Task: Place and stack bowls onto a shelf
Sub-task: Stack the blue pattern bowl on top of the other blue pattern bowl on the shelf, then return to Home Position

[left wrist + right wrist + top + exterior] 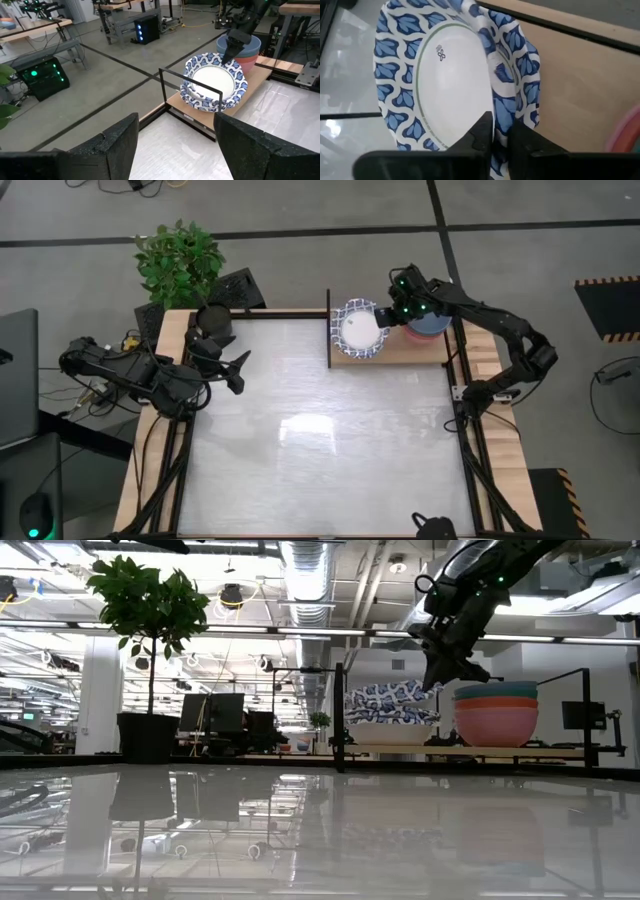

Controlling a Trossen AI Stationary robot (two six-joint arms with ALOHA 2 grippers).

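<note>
The wooden shelf [400, 352] stands at the table's far edge. On it is a stack of white bowls with blue patterned rims [358, 330], which also shows in the low view [385, 730]. To its right is a stack of coloured bowls [495, 715], pink at the bottom. My right gripper [385, 315] is shut on the top patterned bowl [450, 75]. My left gripper [235, 370] is open and empty over the table's far left; its fingers stand apart in its wrist view [175, 150]. My right gripper pinches the top patterned bowl's rim [501, 107] on the side toward the coloured stack, one finger [481, 134] inside the bowl and one outside. The fingers slant down from above. The bowl is tilted, its held side raised [425, 692], its other side on the patterned stack.
Thin black posts [161, 85] frame the shelf's left end. A potted plant [180, 260] stands beyond the table's far left corner. The glossy white tabletop [320, 450] stretches toward the near edge.
</note>
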